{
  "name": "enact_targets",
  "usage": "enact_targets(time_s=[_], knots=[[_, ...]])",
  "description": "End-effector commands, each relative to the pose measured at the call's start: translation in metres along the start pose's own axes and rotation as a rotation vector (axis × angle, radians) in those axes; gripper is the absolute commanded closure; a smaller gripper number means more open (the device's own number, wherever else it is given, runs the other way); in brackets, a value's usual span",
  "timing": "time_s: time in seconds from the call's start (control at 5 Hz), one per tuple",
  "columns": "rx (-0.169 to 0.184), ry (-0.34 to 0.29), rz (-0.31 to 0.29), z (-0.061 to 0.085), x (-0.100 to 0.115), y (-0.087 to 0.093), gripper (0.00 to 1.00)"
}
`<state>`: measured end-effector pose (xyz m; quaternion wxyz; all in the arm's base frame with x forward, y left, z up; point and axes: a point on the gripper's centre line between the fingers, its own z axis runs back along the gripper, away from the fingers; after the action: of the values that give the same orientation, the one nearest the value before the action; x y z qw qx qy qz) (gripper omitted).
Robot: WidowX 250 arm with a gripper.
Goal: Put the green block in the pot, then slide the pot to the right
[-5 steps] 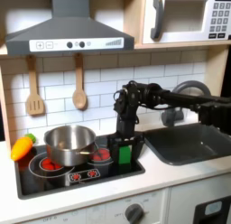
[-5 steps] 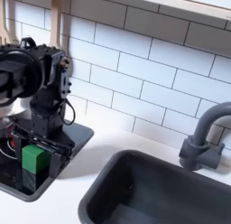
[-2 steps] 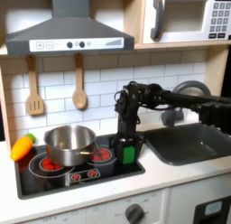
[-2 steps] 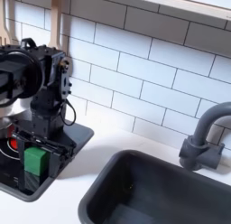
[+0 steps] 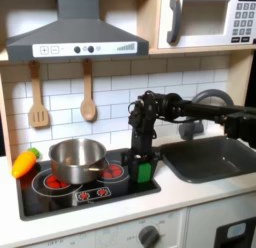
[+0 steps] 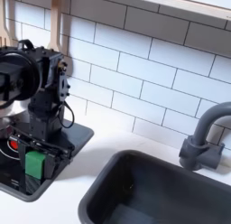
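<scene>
Black cooktop carries it all; silver pot sits on its back-left burner, apparently with no block inside, so neither step looks done. Gripper pinches the green block at the cooktop's right edge, right of the pot; whether it has lifted off, I can't tell. Room for sliding looks tight: sink lies past that edge.

Soft even indoor light, low-resolution slightly blurry frames, mild glare on the pot, faint shadows
</scene>
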<state>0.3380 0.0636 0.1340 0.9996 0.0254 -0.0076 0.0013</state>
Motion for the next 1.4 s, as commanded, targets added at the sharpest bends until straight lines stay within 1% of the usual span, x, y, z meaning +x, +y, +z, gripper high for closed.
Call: enact_targets(time_s=[0.0,0.2,0.4,0.6,0.8,1.0,1.2], knots=[[0.006,-0.025,-0.009,0.012,-0.009,-0.003,1.00],[0.003,-0.033,-0.005,0.019,-0.014,-0.003,1.00],[0.007,-0.077,0.010,0.037,-0.017,-0.002,1.00],[0.027,-0.099,0.013,0.048,-0.021,0.005,1.00],[0.042,-0.144,0.039,0.061,-0.017,0.015,1.00],[0.055,-0.157,0.051,0.063,-0.012,0.026,1.00],[0.075,-0.194,0.069,0.073,-0.007,0.041,1.00]])
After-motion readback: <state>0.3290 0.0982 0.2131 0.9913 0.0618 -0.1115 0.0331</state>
